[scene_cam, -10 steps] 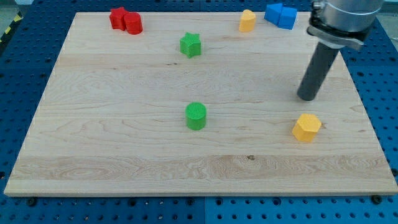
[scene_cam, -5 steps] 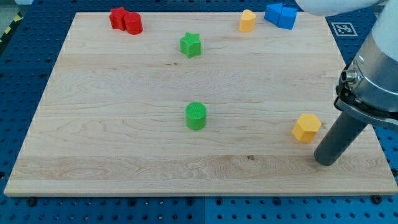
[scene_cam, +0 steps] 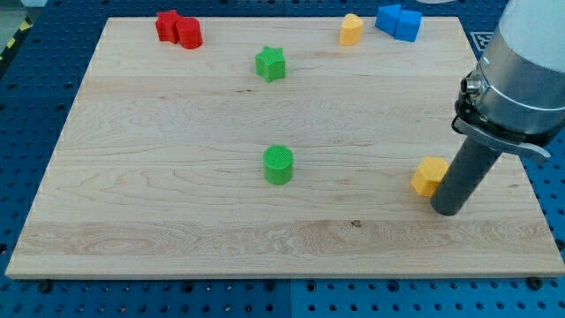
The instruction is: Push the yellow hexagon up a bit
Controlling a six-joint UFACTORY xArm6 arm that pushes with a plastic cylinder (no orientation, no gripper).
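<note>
The yellow hexagon lies on the wooden board at the view's lower right. My tip rests on the board just below and to the right of it, and the rod hides the hexagon's right side. The rod looks to be touching the block.
A green cylinder stands mid-board. A green star lies above it. Two red blocks sit at the top left. A small yellow block and two blue blocks sit at the top right.
My tip swept from above the yellow hexagon down its right side, then moved left and up against it. The hexagon has shifted slightly left and up.
</note>
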